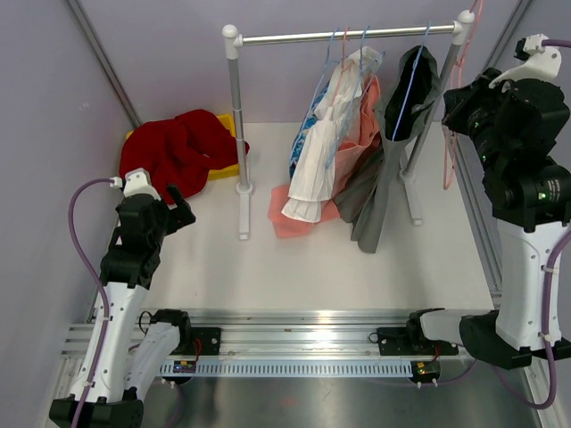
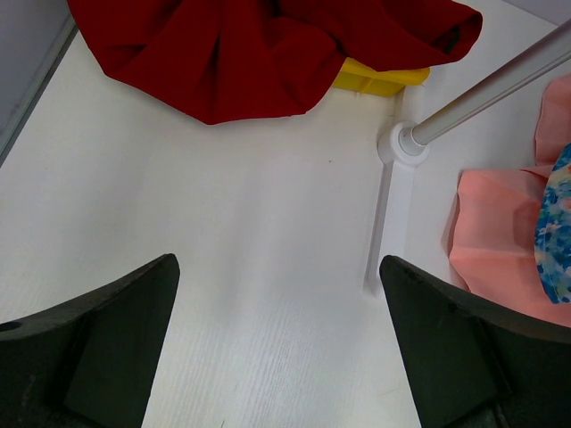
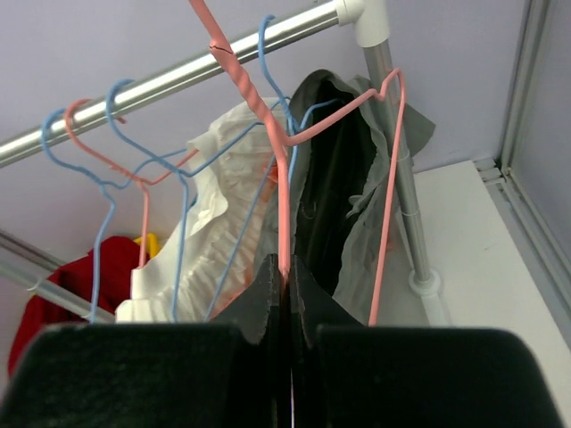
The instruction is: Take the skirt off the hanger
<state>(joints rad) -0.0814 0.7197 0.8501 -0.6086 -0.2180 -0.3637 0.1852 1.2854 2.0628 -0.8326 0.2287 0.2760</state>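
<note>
Our right pincer is clenched on the bare pink hanger; the left pincer gapes released over the worktop. The red skirt lies heaped far left, apparently freed. Next, we'd hang the hanger on the rail.

Robotics lab test cell. Plain lilac walls enclose a white worktop; a slotted aluminium rail spans its near edge.
</note>
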